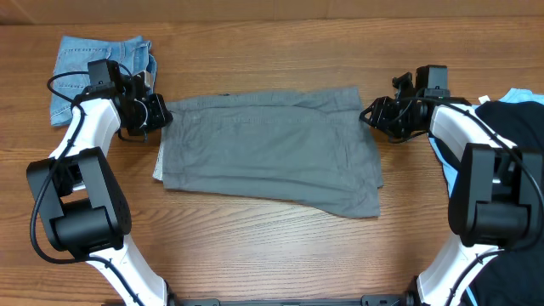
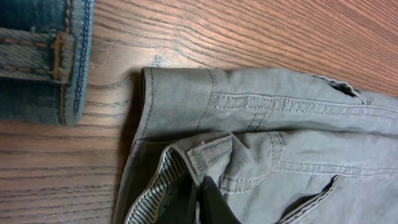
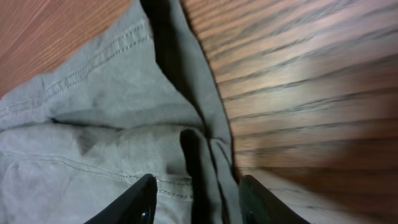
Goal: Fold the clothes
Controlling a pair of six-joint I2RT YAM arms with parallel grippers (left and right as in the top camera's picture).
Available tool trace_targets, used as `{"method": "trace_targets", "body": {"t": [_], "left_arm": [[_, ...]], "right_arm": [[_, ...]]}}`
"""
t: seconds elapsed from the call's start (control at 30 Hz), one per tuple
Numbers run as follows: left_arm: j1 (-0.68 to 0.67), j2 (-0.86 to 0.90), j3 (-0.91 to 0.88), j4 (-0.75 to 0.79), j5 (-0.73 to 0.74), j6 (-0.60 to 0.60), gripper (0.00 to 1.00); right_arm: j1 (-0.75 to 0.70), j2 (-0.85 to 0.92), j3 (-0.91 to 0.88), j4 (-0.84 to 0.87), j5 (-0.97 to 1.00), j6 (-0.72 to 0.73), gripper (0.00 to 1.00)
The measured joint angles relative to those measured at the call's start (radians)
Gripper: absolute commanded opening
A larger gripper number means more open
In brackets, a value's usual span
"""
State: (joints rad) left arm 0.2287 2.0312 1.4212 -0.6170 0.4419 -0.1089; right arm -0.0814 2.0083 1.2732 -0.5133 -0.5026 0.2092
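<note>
A pair of grey trousers lies folded flat in the middle of the wooden table. My left gripper is at its upper left corner. In the left wrist view the jaws are shut on the waistband, where the striped lining shows. My right gripper is at the upper right corner. In the right wrist view its fingers are open and straddle a raised fold of the grey cloth.
Folded blue jeans lie at the far left, also in the left wrist view. A heap of black and blue clothes lies at the right edge.
</note>
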Motion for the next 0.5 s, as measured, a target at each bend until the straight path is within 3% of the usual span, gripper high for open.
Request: {"method": "trace_targets", "body": {"t": [0.1,0.2,0.27,0.37,0.5], "left_arm": [[0.000,0.000,0.000,-0.004,0.000,0.000,0.06],[0.000,0.000,0.000,-0.006,0.001,0.000,0.06],[0.000,0.000,0.000,-0.006,0.002,0.000,0.06],[0.000,0.000,0.000,-0.007,0.004,0.000,0.06],[0.000,0.000,0.000,-0.010,0.005,0.000,0.04]], "right_arm": [[0.010,0.012,0.000,0.002,-0.025,-0.010,0.45],[0.025,0.014,-0.001,0.006,-0.040,-0.020,0.38],[0.032,0.014,-0.001,0.019,-0.047,-0.024,0.29],[0.037,0.014,-0.002,0.049,-0.051,-0.033,0.06],[0.035,0.014,-0.003,0.063,-0.064,-0.032,0.04]]}}
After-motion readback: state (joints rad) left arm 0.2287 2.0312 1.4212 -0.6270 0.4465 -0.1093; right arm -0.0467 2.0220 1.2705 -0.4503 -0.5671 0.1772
